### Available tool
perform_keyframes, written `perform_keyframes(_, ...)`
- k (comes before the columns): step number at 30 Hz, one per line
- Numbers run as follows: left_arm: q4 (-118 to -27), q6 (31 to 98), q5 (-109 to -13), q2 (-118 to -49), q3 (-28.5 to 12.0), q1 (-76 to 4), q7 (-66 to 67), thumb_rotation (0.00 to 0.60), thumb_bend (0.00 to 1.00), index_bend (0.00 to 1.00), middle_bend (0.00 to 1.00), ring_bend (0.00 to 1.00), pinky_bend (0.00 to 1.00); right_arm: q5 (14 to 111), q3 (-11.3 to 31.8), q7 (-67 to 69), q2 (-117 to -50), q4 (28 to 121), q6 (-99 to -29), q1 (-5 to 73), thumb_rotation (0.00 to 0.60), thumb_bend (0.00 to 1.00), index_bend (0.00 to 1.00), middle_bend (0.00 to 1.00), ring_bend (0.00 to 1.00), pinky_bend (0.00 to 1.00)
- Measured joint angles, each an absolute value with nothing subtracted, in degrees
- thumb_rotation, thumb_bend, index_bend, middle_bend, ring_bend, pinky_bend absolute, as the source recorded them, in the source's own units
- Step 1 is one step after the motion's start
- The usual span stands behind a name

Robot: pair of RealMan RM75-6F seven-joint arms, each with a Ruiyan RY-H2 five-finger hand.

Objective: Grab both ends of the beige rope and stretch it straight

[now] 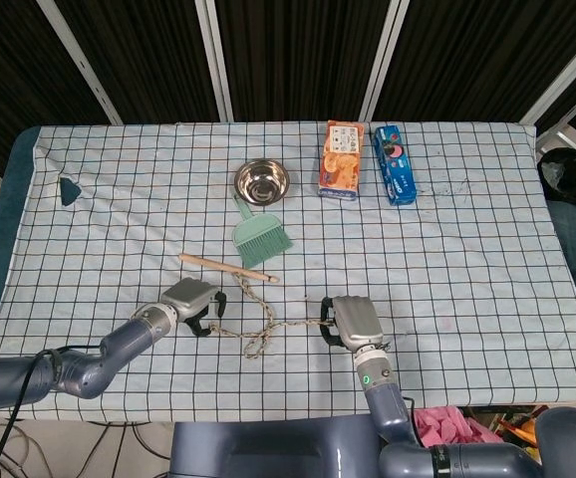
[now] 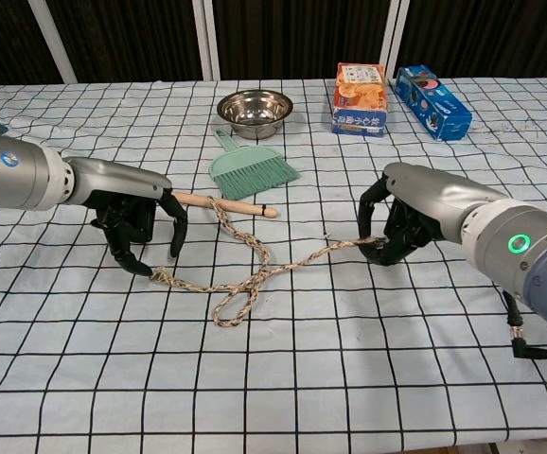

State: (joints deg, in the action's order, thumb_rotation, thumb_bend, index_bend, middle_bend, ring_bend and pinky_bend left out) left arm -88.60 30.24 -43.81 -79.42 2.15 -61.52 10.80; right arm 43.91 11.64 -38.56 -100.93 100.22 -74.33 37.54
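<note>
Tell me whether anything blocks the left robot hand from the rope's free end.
Nothing visible does. The left robot hand sits right over the beige rope's frayed end, fingertips at it. The wooden stick lies just behind, clear of that end.

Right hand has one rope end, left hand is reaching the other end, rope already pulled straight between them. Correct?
Not quite. The beige rope is not straight: the chest view shows it slack, crossing itself in a loop on the cloth. The rest holds: the right hand grips one end, and the left hand has its fingertips at the other end, not clearly gripping it.
</note>
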Motion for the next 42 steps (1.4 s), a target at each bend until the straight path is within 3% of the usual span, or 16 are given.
perform_keyframes(26,-84.0,29.2,-45.4,-84.0,1.9,-60.9,8.3,0.600,0.27,0.55,1.00,0.98,0.86,44.4,12.4,-37.1,-100.7,99.8,-74.2,36.7,0.600,0.39,0.62,1.00,1.00,1.00)
perform_keyframes(37,-83.4,27.9,-45.8,-84.4,1.7,-61.0,7.2,0.600,0.43,0.63,1.00,1.00,0.87,44.3,12.6,-36.1,-100.3,99.8,-73.5,36.3,0.600,0.39,0.62,1.00,1.00,1.00)
perform_keyframes(42,-82.9,27.6,-45.4,-84.5,1.9,-61.1,6.9,0.600,0.45,0.65,1.00,1.00,0.87,44.4,12.6,-35.3,-99.9,99.9,-73.0,36.0,0.600,0.39,0.62,1.00,1.00,1.00)
